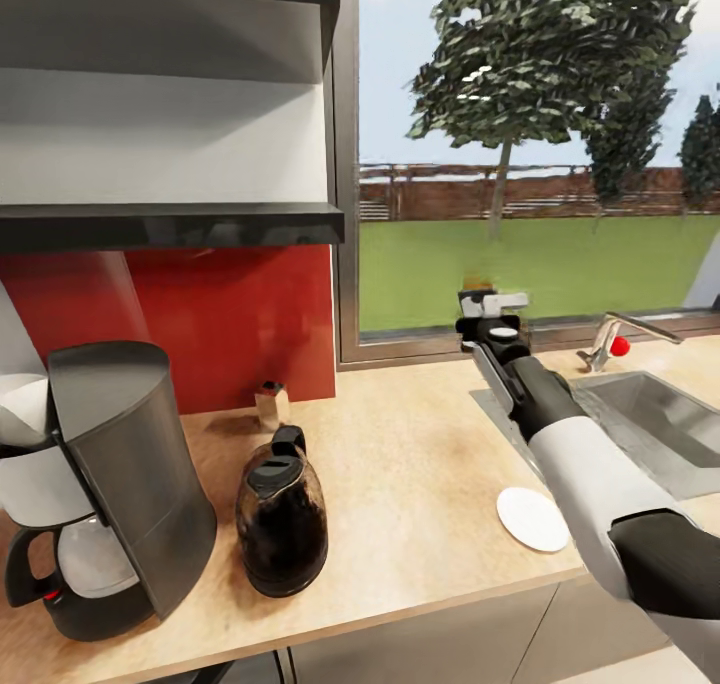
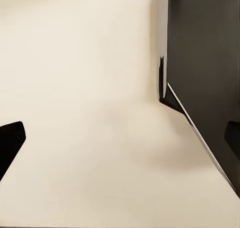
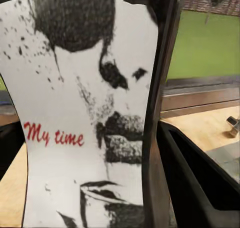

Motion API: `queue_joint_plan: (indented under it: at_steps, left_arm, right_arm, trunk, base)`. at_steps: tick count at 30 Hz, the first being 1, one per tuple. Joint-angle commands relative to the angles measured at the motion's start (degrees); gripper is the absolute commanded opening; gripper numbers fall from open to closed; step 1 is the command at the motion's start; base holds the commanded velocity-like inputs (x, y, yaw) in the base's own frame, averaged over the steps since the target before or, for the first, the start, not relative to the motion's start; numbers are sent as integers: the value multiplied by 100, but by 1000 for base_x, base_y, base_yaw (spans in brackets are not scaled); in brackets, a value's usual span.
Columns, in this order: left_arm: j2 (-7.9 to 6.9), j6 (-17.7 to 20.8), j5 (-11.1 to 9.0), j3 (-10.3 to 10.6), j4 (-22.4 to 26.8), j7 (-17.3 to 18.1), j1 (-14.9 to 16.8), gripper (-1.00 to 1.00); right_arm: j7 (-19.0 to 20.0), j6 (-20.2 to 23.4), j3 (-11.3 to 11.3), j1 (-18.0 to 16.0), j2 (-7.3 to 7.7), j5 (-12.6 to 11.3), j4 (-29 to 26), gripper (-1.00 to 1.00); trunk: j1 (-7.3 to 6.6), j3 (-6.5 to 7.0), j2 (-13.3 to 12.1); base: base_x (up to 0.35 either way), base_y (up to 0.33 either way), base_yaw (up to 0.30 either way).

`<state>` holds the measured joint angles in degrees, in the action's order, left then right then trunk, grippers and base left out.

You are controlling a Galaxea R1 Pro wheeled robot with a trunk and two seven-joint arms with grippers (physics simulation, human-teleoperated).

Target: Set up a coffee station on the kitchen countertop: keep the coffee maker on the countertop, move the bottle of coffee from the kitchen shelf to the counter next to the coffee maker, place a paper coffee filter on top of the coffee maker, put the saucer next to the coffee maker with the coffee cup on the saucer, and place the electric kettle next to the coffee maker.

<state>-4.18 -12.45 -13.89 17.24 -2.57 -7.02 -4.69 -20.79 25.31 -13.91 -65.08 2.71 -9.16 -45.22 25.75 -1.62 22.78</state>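
My right gripper (image 1: 490,312) is raised above the back of the counter by the window and is shut on the coffee cup (image 3: 85,118), a white cup printed in black with red "My time" lettering. The white saucer (image 1: 533,519) lies bare near the counter's front edge, below my right forearm. At the left stands the grey coffee maker (image 1: 130,464) with a white filter-like shape (image 1: 22,409) at its top. The black electric kettle (image 1: 282,524) stands right beside it. A small bottle (image 1: 270,404) sits against the red backsplash. My left gripper (image 2: 120,140) is open over a pale surface.
A steel sink (image 1: 650,414) with a faucet (image 1: 615,339) and red knob lies at the right. A dark shelf (image 1: 170,226) hangs above the coffee maker. The wooden countertop (image 1: 420,464) runs between kettle and saucer. A dark panel (image 2: 205,63) stands by my left gripper.
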Motion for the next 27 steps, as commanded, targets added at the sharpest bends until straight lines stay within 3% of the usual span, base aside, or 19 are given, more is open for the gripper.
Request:
queue_joint_plan:
  at_steps: [1,4,9,21,27]
  left_arm:
    - [5,-30,-44,50,-8,-10,3,100]
    - [12,-37,-38,51,-7,-10,3,100]
    - [12,-35,-36,51,-7,-10,3,100]
    - [9,-34,-43,47,-7,-17,3,100]
    - [27,-33,-43,45,-7,-18,3,100]
  right_arm:
    - [-66,-163,-42,207,57,-25,-27,-100]
    - [-73,-564,-42,668,113,-32,-45,-100]
    - [-74,-1104,-49,1116,118,-40,-51,-100]
    - [-69,-1271,-75,1853,56,-52,-527,-100]
    - [-66,-1276,-82,1991,40,-59,-678,-100]
  trunk:
    - [3,-10,14]
    - [3,-10,14]
    - [3,-10,14]
    - [3,-10,14]
    - [3,-10,14]
  base:
    - [0,0,0]
    - [0,0,0]
    - [0,0,0]
    - [0,0,1]
    - [0,0,153]
